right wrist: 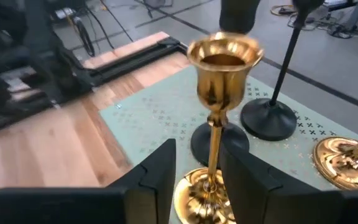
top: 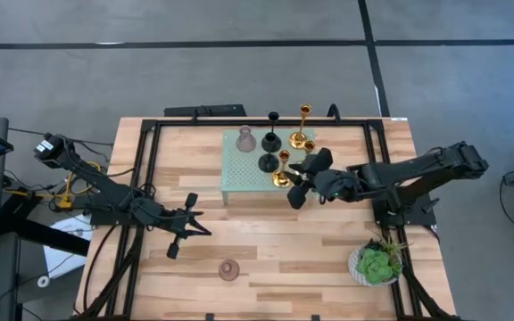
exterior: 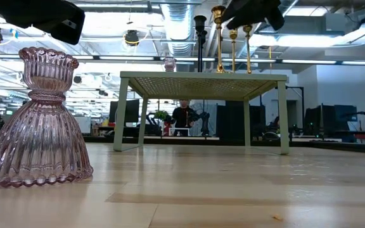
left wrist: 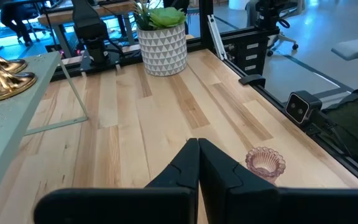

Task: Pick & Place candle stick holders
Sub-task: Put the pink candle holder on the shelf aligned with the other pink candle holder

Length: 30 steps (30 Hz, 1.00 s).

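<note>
A pale green perforated stand (top: pixel 239 174) sits at the table's far middle. On it are gold candle stick holders (top: pixel 303 134), black ones (top: pixel 269 161) and a pink one (top: pixel 246 139). My right gripper (top: pixel 300 181) is open at the stand's right edge. Its fingers stand on either side of the slim stem of a gold holder (right wrist: pixel 215 143) without touching it, and that holder rests on its base on the stand. A second pink holder (top: pixel 229 269) stands on the wood near the front edge. My left gripper (top: pixel 188 228) is shut and empty, left of it and above the table.
A green plant in a white patterned pot (top: pixel 377 263) stands at the table's right front and also shows in the left wrist view (left wrist: pixel 161 37). Dark frame rails run along the table's sides. Bare wood lies between the stand and the front pink holder (left wrist: pixel 265 163).
</note>
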Each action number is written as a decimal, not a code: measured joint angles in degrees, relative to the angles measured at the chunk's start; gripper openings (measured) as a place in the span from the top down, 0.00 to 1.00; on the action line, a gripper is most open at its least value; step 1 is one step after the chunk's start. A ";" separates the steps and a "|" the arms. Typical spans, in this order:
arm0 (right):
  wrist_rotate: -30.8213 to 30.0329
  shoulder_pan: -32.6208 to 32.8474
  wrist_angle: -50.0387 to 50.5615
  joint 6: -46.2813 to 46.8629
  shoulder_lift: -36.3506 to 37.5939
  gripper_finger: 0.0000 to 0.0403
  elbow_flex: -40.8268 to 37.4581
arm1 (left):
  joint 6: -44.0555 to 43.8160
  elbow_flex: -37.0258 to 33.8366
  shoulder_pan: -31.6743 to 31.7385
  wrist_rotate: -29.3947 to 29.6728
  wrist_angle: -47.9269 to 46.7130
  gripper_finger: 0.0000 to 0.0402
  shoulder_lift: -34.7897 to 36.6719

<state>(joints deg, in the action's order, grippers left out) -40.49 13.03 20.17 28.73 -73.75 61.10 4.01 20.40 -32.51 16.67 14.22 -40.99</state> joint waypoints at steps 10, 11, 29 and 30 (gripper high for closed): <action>15.05 8.72 9.88 4.91 3.52 0.77 0.02 | -0.04 0.00 -0.22 -0.52 -0.90 0.99 0.02; 16.64 10.22 9.84 4.67 2.76 0.81 0.02 | -0.04 0.00 -0.52 -1.53 -1.92 0.99 0.02; 6.47 26.39 -0.93 1.29 -13.33 1.00 -0.02 | -4.03 -6.43 -9.75 -3.69 23.93 0.99 -25.74; 5.95 26.38 -1.40 1.28 -13.46 1.00 -0.02 | -4.04 -6.43 -9.52 -3.65 24.06 0.98 -27.04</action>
<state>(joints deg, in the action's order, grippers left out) -34.54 39.40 18.77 30.01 -87.21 61.08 -0.03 13.97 -42.04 13.02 38.27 -68.03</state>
